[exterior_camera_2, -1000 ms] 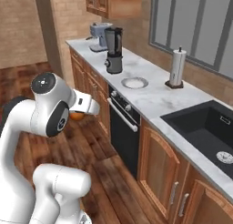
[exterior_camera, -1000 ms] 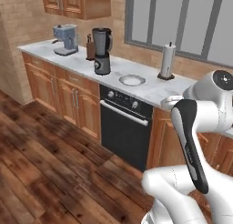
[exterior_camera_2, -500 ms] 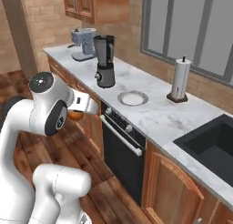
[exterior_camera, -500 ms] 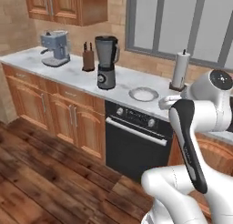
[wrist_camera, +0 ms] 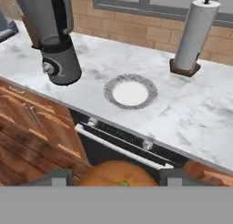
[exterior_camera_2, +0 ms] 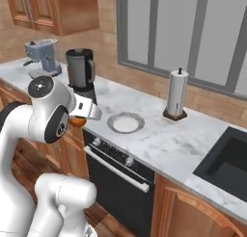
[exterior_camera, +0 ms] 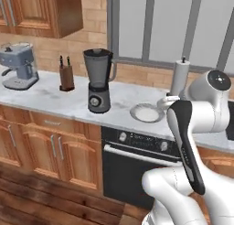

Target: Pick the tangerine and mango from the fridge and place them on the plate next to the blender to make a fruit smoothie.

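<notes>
On the bench (exterior_camera: 55,103), going left to right: a light blue coffee machine (exterior_camera: 18,66) near the left end, a knife block (exterior_camera: 66,75), then the blender (exterior_camera: 98,80). The plate (exterior_camera: 146,113) lies beside the blender, close to the front edge. A paper towel roll (exterior_camera: 180,77) stands toward the back wall. The hand (wrist_camera: 119,176) grips the tangerine (wrist_camera: 117,174), out in front of the bench above the oven (wrist_camera: 123,148).
</notes>
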Controlling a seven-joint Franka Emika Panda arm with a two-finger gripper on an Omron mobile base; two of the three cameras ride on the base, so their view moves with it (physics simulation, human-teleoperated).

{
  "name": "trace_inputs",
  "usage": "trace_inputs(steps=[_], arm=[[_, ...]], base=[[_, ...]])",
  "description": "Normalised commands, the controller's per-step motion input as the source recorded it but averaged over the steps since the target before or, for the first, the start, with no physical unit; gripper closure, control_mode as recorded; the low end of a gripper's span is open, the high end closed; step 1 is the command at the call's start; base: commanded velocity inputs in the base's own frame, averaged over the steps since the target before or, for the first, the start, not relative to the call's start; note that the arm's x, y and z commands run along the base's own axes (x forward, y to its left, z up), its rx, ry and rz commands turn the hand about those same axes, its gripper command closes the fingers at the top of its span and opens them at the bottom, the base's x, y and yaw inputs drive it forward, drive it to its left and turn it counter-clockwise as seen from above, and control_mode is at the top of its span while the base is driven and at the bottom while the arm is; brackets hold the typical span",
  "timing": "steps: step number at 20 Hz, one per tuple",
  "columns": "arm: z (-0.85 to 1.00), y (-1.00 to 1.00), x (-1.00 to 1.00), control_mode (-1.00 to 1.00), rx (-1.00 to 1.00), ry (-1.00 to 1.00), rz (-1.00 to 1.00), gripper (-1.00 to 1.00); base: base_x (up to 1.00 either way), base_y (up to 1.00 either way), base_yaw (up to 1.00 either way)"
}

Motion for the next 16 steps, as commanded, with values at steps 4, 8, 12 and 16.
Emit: trace_inputs(steps=[4, 8, 12, 16], arm=[[0.0, 0.0, 0.0, 1.0, 0.0, 0.0, 0.0, 1.0], [0.0, 0.0, 0.0, 1.0, 0.0, 0.0, 0.0, 1.0], [0.0, 0.0, 0.0, 1.0, 0.0, 0.0, 0.0, 1.0], [-0.1, 0.0, 0.05, -1.0, 0.0, 0.03, 0.0, 1.0]], base=[[0.96, 0.37, -0.6], [0.92, 0.43, -0.58], [0.68, 0.51, -0.45], [0.06, 0.04, -0.03]])
